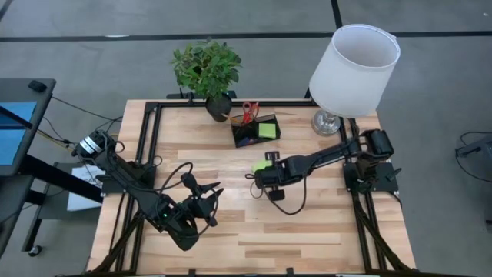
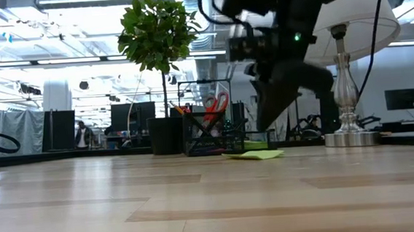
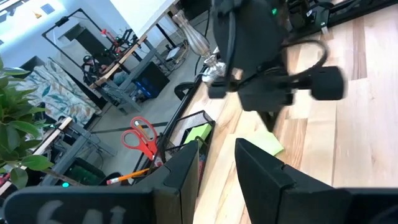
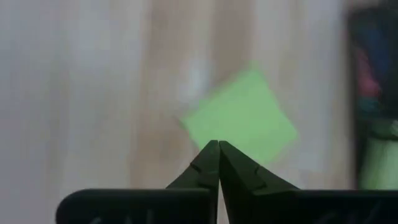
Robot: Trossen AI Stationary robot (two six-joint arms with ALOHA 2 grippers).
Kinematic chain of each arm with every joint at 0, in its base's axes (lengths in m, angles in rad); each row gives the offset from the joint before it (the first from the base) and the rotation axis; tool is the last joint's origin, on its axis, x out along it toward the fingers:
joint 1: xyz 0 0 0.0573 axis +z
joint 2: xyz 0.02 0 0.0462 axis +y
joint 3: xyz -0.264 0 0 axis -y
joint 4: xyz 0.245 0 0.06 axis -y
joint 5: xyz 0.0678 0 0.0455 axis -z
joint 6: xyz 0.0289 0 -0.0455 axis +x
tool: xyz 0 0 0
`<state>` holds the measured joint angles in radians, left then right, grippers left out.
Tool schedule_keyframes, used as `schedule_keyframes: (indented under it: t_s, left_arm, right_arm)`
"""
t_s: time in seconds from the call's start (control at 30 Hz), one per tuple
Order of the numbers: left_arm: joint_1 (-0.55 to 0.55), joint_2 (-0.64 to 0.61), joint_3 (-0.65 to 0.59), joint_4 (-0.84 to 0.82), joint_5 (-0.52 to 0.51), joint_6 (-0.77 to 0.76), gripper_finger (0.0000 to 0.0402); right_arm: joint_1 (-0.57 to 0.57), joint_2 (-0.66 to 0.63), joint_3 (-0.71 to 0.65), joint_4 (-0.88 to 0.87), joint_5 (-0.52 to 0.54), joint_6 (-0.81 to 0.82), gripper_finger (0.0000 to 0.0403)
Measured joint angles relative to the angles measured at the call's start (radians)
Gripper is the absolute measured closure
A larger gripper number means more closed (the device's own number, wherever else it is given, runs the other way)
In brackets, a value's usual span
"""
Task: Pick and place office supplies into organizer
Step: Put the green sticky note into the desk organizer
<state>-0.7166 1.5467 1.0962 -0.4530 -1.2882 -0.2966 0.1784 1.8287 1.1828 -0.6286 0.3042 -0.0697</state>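
Note:
The dark organizer [image 1: 256, 132] [image 2: 208, 134] stands at the table's far middle. The red-handled scissors [image 1: 249, 112] [image 3: 142, 137] stand upright in it, and one lime-green sticky pad [image 1: 267, 130] sits in a compartment. An orange pencil [image 3: 127, 177] shows in it too. A second lime-green pad [image 1: 262, 165] [image 2: 253, 155] [image 4: 239, 121] lies flat on the wood just in front of the organizer. My right gripper [image 1: 260, 174] [image 2: 262, 127] [image 4: 218, 146] hangs shut, pointing down, above that pad's near corner, clear of the table. My left gripper [image 1: 211, 201] [image 3: 217, 158] waits open near the table's near left.
A potted plant [image 1: 217, 104] stands at the far edge left of the organizer, and a lamp [image 1: 330, 121] with a white shade at the far right corner. Black frame rails [image 1: 154, 138] run along the table's sides. Bare wood [image 1: 307, 231] lies toward the near edge.

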Motion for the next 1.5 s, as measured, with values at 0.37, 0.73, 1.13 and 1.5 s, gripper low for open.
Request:
schedule_keyframes:
  t_s: [0.37, 0.73, 1.13, 1.5]
  left_arm:
    - [0.000, 0.000, 0.000, 0.000, 0.000, 0.000, 0.0303]
    - [0.000, 0.000, 0.000, 0.000, 0.000, 0.000, 0.0303]
    - [0.000, 0.000, 0.000, 0.000, 0.000, 0.001, 0.0303]
    - [0.000, 0.000, 0.000, 0.000, 0.001, 0.001, 0.0303]
  right_arm:
    - [0.015, 0.032, 0.003, 0.124, -0.162, 0.002, 0.0310]
    - [-0.045, 0.058, 0.003, 0.123, -0.146, -0.007, 0.0223]
    - [-0.081, 0.059, 0.003, 0.121, -0.176, -0.008, 0.0203]
    - [-0.089, 0.142, 0.012, 0.164, -0.225, 0.011, 0.0195]
